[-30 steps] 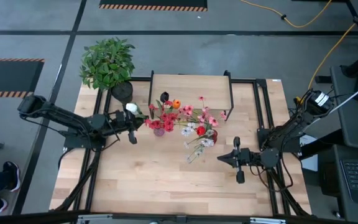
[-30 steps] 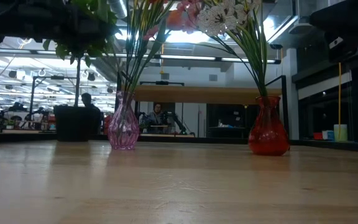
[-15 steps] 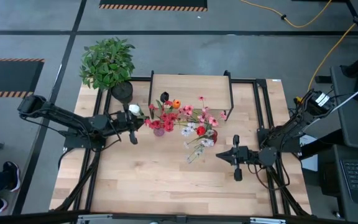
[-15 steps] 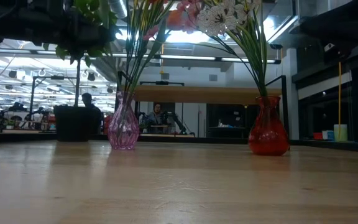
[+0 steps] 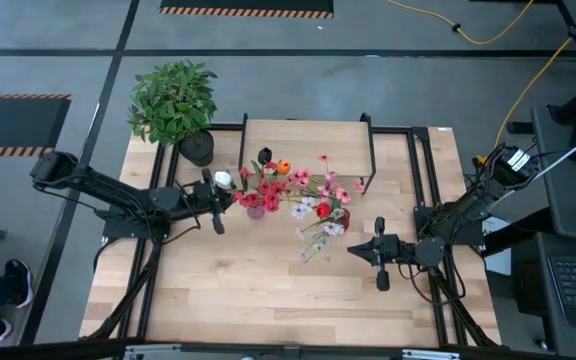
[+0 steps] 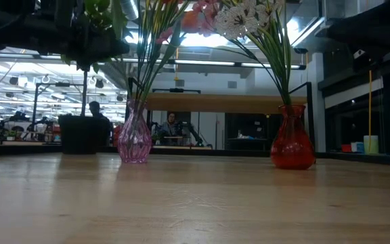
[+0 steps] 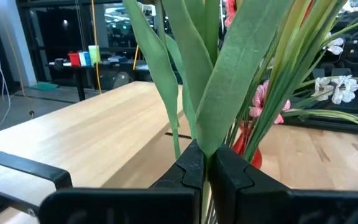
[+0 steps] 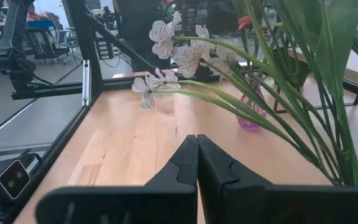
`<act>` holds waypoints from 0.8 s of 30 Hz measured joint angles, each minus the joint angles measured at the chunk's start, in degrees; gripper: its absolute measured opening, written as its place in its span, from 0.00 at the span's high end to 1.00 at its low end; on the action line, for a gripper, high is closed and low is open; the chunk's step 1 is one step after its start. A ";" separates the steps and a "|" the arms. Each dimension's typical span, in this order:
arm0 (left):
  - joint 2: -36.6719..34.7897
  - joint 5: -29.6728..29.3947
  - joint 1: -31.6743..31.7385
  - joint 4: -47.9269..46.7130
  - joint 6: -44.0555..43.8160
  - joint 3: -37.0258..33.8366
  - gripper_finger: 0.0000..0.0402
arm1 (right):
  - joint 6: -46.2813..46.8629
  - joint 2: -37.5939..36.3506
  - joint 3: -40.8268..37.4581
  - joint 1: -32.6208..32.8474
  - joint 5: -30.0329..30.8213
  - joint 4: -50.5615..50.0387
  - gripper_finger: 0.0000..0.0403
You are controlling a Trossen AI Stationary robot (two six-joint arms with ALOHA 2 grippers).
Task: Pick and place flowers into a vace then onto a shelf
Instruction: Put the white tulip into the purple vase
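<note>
Left gripper [image 5: 215, 203] nudged rightward, flowers [image 5: 293, 192] red, pink (white)

On the table [image 5: 268, 290], the shelf [image 5: 306, 143] sits at 12 o'clock. The potted plant [image 5: 174, 100] stands at 10 o'clock, at the corner. Two vases with flowers [image 5: 293, 190] stand near the centre, just before the shelf. The left hand [image 5: 214, 198] lies at 9 o'clock of them, the right hand [image 5: 368, 250] at 4 o'clock.
</note>
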 joint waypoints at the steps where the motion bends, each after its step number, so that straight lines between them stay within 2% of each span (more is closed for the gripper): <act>1: 0.27 0.05 0.27 0.29 0.09 0.00 0.99 | 0.00 0.00 0.00 0.00 0.00 0.00 1.00; 5: 1.16 0.87 2.23 0.30 -0.18 0.00 0.99 | 0.01 0.00 0.00 0.00 0.00 -0.03 1.00; 17: 5.54 10.22 7.44 0.48 -1.96 0.00 0.98 | 0.02 0.00 0.00 0.00 0.00 -0.27 1.00; 24: 6.31 13.15 7.87 0.35 -1.83 0.00 0.91 | 0.02 0.00 0.00 0.00 0.00 -0.39 1.00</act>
